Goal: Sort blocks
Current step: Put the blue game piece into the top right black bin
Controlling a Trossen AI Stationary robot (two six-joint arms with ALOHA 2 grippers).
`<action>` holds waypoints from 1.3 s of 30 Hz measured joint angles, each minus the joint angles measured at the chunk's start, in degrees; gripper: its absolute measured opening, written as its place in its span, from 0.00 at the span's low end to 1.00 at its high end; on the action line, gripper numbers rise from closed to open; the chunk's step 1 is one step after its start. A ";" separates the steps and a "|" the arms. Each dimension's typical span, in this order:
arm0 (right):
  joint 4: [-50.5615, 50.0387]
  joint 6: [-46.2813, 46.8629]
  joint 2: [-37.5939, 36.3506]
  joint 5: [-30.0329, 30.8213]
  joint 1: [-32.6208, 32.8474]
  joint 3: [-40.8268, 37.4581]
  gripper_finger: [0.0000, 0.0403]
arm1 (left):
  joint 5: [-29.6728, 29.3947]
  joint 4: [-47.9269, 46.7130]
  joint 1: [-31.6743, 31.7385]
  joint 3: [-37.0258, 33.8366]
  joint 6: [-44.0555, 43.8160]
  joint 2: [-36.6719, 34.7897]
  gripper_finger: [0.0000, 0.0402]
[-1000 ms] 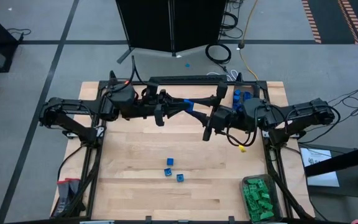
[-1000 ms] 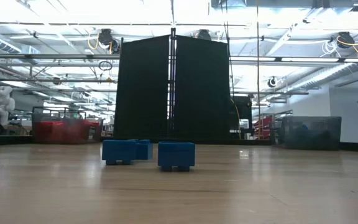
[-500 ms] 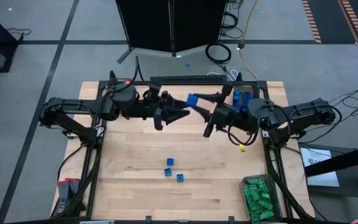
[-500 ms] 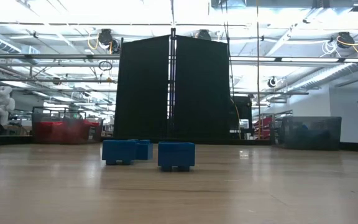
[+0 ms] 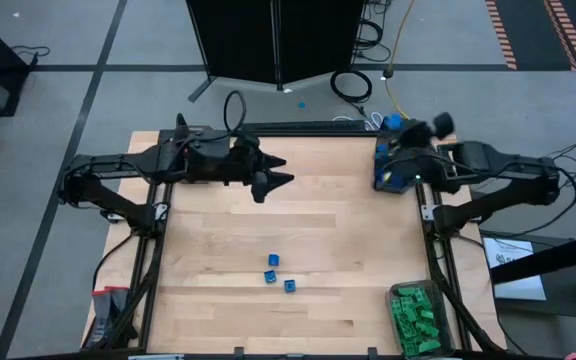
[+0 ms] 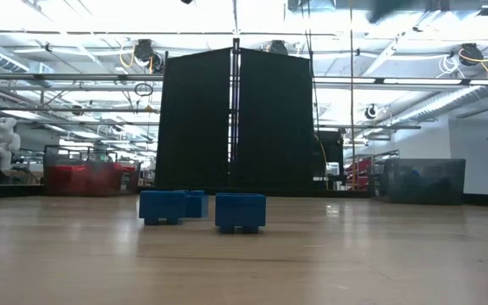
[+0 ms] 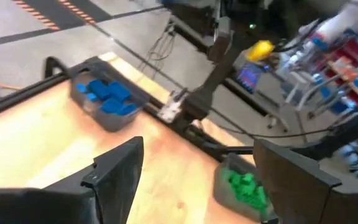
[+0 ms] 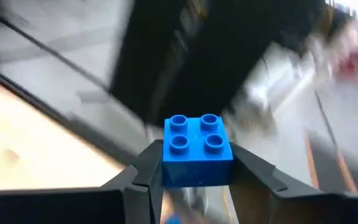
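With the right gripper (image 8: 197, 177) clamped on a blue brick (image 8: 197, 151) over the blue-brick bin (image 5: 392, 166) at the counter's far right corner, centre it before releasing, while the left gripper (image 5: 273, 180) waits empty and spread wide.

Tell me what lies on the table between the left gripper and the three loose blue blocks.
Nothing: in the high view only bare wood lies between the left gripper, open, and the three blue blocks.
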 joint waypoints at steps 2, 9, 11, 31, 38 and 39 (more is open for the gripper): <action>-13.57 16.17 -1.28 -2.55 -4.78 -2.30 0.31 | -0.08 -1.48 0.51 0.00 0.65 -0.10 0.76; -12.62 26.33 -3.04 -17.43 -21.06 -15.51 0.31 | 0.23 -1.83 1.82 0.00 1.20 -0.39 0.76; -4.15 21.46 -2.60 -23.71 -25.64 -19.96 0.31 | 0.23 -1.95 2.10 0.00 1.17 -0.34 0.76; 9.25 11.75 4.07 -49.39 -47.58 -28.36 0.31 | 3.26 -11.11 2.57 0.00 1.84 -0.32 0.76; 8.90 9.74 3.92 -50.65 -47.59 -28.01 0.64 | 7.63 -12.48 1.95 0.00 6.50 -0.61 0.76; 8.71 9.73 3.92 -50.61 -47.65 -27.76 0.69 | 8.00 -12.57 1.62 0.00 7.32 -0.61 0.76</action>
